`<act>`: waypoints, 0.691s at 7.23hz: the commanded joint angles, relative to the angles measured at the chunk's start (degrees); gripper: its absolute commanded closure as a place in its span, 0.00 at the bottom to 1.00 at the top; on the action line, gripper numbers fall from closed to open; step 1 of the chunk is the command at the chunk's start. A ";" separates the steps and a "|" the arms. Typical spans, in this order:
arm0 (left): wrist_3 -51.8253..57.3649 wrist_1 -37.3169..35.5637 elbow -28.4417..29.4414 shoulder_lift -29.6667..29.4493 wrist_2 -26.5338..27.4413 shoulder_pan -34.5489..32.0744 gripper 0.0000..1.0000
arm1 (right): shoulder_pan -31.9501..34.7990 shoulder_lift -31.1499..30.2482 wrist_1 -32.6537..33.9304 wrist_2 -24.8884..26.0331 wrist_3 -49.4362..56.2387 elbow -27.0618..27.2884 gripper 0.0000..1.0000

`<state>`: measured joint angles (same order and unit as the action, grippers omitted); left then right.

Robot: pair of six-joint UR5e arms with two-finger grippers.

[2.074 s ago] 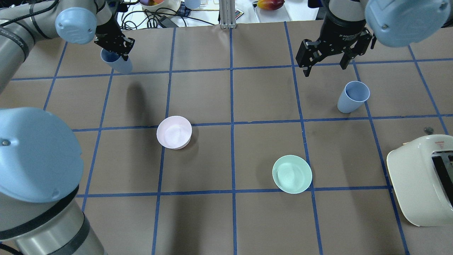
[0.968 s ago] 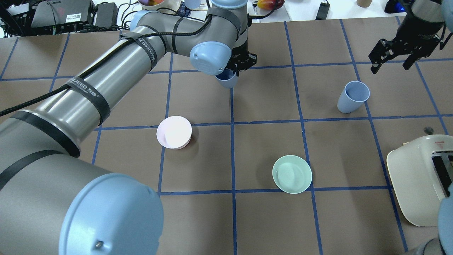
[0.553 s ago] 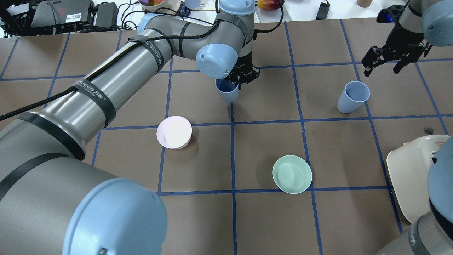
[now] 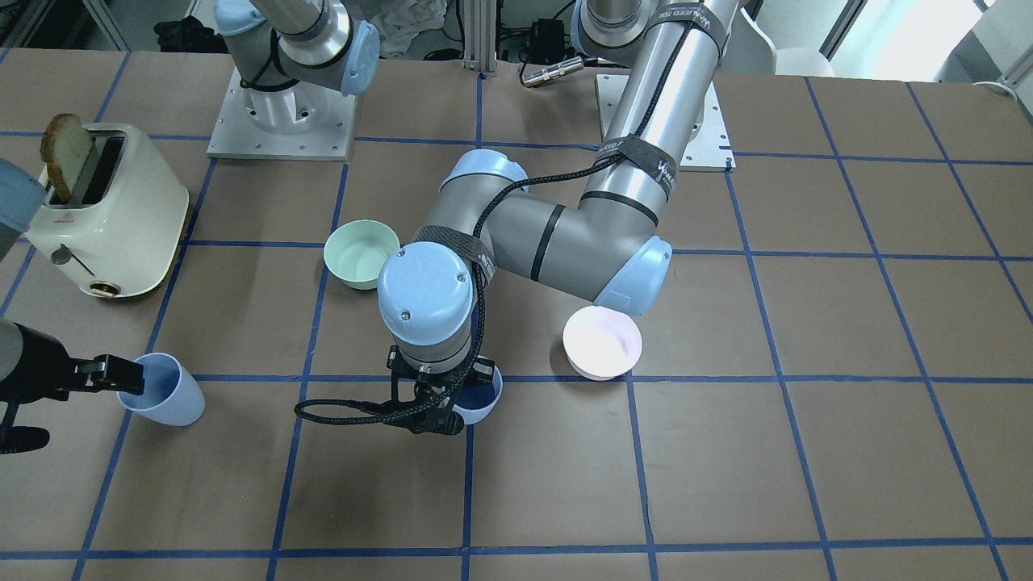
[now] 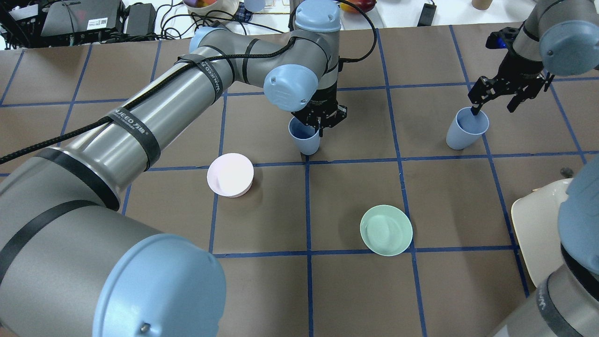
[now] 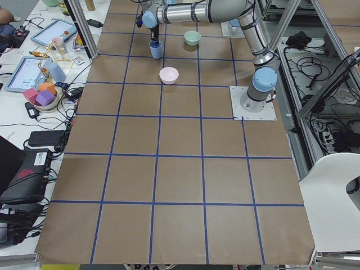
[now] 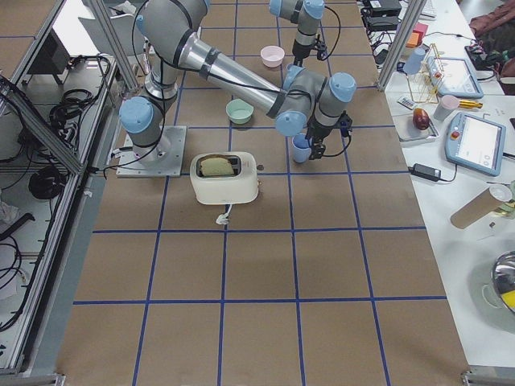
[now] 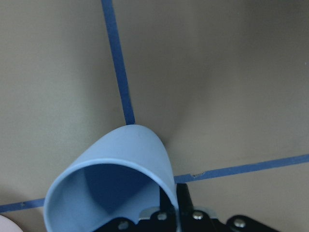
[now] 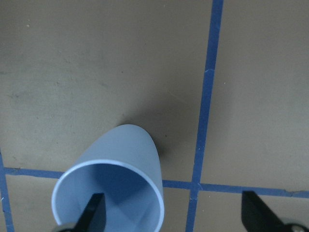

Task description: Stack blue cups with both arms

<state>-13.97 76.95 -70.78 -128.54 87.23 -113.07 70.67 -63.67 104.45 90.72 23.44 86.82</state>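
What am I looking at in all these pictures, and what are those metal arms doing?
This robot has two jointed metal arms, a left arm and a right arm, mounted on a table marked with a blue tape grid. Each ends in a two-finger pincer, its end effector. Four fixed cameras look from above, from the front and from each end; two small ones ride on the wrists, hence the close-ups. On the table stand a pink bowl, a green bowl, a toaster holding a slice of bread, and two blue cups. The left end effector grips the central cup by its rim. The right end effector is open, one finger just above the second cup, not gripping it yet.
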 commanded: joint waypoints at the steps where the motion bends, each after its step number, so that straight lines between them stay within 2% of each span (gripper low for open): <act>1: 0.00 0.04 0.64 1.35 -0.04 0.39 0.00 | -0.09 0.12 1.71 -0.28 -0.15 1.60 0.00; 2: -0.09 1.35 1.52 3.71 -0.39 1.35 0.00 | -0.09 0.21 1.63 -0.37 -0.85 1.78 0.00; 3: -0.09 8.85 5.09 7.21 -0.48 3.62 0.00 | -0.09 0.21 1.72 -0.37 -0.85 2.56 0.01; 4: 0.09 16.58 8.96 10.29 -0.57 6.60 0.00 | -0.09 0.12 1.80 -0.37 -0.85 2.92 0.12; 5: 2.35 20.31 10.21 13.11 -0.57 9.16 0.00 | -0.09 0.30 1.89 -0.37 -0.94 3.01 0.37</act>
<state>-13.38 91.08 -63.20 -119.02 86.72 -107.08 70.58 -63.48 106.23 90.36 22.59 89.54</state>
